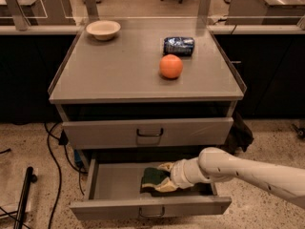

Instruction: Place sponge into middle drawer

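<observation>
Gripping the sponge (149, 177) inside the open middle drawer (116, 181), the gripper (161, 178) likely needed only a gentle release onto the floor just beneath it.

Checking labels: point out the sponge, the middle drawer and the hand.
sponge (150, 176), camera view, green top.
middle drawer (114, 181), camera view, bare grey floor.
hand (162, 177), camera view, between fingertips, gripping sponge inside drawer.

A dark green sponge (151, 177) was seen at the cream gripper (161, 178) inside the grey drawer (114, 181), with an orange fruit (171, 66), blue can (178, 46) and off-white bowl (103, 29) noted above.
</observation>
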You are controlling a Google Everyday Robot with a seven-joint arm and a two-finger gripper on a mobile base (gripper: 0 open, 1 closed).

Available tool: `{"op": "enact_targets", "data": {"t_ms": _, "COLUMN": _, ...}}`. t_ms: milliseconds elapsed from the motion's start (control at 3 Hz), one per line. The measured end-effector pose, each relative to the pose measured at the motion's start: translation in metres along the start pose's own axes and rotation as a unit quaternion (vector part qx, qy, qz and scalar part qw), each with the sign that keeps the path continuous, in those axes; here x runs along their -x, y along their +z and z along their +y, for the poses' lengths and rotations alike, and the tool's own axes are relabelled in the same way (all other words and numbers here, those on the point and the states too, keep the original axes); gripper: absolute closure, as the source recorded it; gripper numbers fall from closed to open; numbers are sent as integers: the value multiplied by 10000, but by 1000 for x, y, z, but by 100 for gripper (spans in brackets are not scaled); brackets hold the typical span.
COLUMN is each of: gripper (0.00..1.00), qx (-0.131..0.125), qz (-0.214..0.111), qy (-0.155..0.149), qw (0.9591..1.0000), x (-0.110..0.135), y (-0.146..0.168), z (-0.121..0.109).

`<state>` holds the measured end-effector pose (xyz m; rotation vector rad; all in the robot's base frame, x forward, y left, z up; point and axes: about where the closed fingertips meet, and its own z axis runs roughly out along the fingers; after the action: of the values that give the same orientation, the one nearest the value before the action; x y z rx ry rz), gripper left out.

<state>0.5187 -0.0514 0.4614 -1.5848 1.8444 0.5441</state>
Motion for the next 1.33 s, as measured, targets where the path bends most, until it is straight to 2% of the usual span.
{"op": "enact_targets", "data": {"t_ms": 667, "gripper": 100, "qx": 140, "qz": -407, "qy": 126, "qw": 9990, "x": -29, "y": 50, "z": -26}}
{"op": "enact_targets", "data": {"t_ms": 1333, "gripper": 100, "qx": 184, "qz": -332, "qy": 53, "qw": 9993, "x": -31, "y": 69, "z": -31}}
